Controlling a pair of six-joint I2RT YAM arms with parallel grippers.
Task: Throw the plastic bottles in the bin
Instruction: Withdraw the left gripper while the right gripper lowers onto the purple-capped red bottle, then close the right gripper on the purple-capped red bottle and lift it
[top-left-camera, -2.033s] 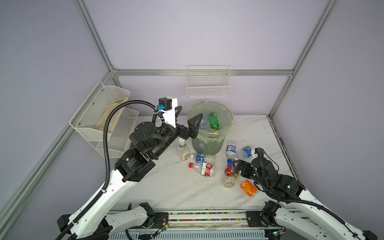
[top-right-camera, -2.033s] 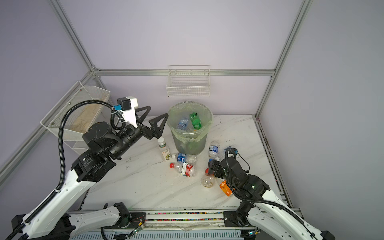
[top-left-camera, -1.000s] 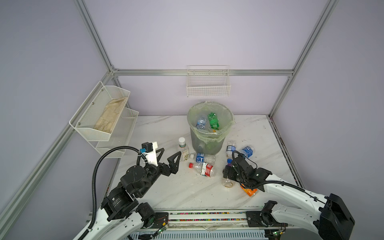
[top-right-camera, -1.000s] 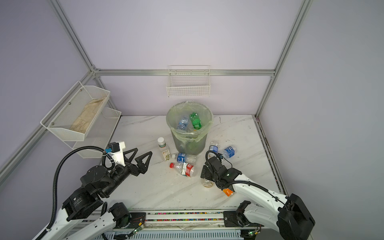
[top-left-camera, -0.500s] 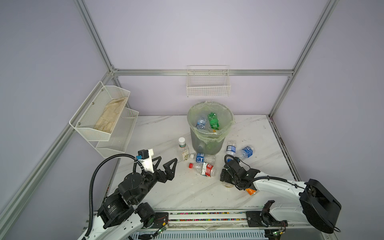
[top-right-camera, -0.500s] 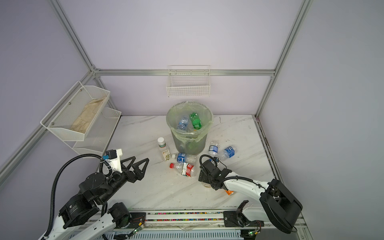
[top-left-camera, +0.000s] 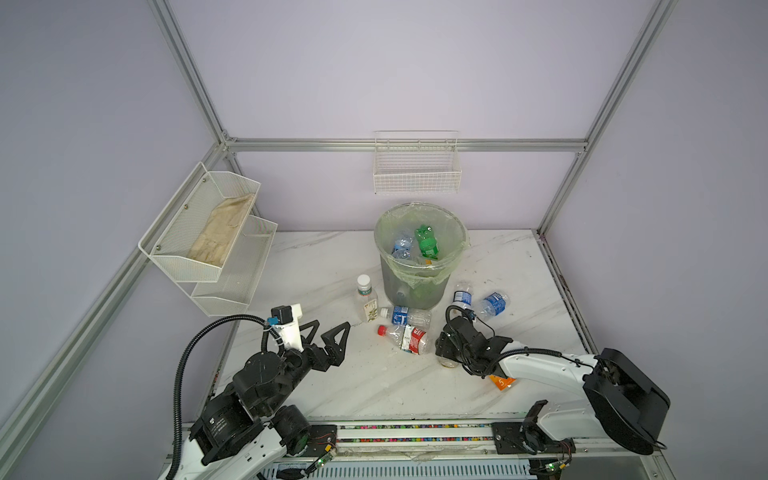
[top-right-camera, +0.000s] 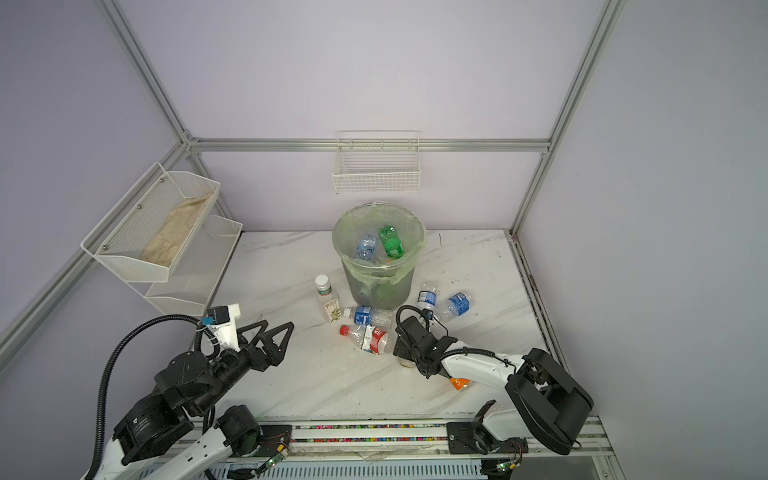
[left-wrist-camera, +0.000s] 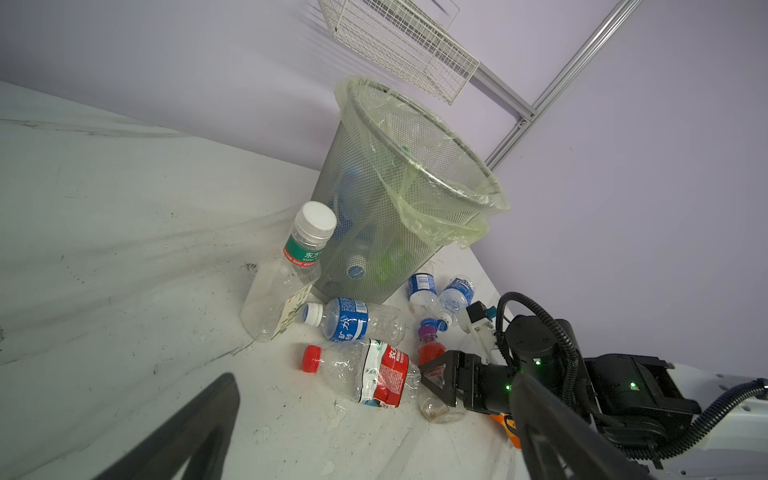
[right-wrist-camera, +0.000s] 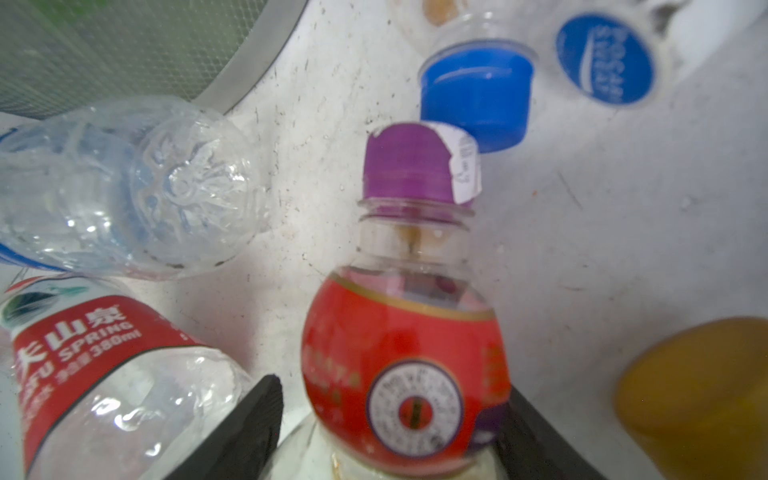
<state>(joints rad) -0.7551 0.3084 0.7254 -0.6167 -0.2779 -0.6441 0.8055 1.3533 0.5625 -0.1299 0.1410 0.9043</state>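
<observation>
Right gripper (right-wrist-camera: 390, 384) has dropped low and narrowed around the purple-capped bottle (right-wrist-camera: 415, 249); whether it pinches yet, I cannot tell. That bottle lies near-right of the bin (top-left-camera: 399, 286), cap pointing toward it; left gripper (top-left-camera: 332, 328) is spread wide, well left

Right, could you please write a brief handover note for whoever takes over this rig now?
Left gripper: open, empty, over the table.
Right gripper: jaws either side of the purple-capped red bottle; grip unconfirmed.
Done: green bottle and a clear bottle in the bin.
Left: white-capped bottle, red-capped bottle, orange bottle, several blue-label bottles on the table.
</observation>
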